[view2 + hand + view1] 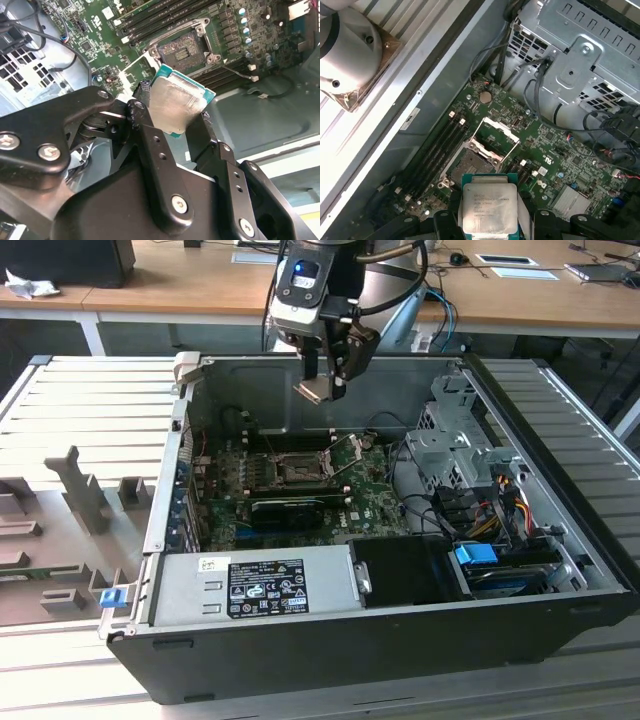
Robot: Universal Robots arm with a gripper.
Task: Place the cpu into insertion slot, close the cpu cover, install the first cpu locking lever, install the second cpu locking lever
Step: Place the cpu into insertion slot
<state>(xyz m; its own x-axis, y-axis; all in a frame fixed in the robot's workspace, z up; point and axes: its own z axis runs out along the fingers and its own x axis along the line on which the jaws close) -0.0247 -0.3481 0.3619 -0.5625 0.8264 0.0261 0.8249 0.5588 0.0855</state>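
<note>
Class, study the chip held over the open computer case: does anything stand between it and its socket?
Nothing visible does. The cpu is clamped in the fingers, up in the air. The insertion slot lies uncovered below it, with the cpu cover swung open, clear of the recess.

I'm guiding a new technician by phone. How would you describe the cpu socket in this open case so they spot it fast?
Look into the open black case, at the green motherboard on its floor. Near the board's middle, under the gripper holding the cpu, sits the insertion slot. It is a square dark recess with a silvery rim, unlike the long black memory slots flanking it.
</note>
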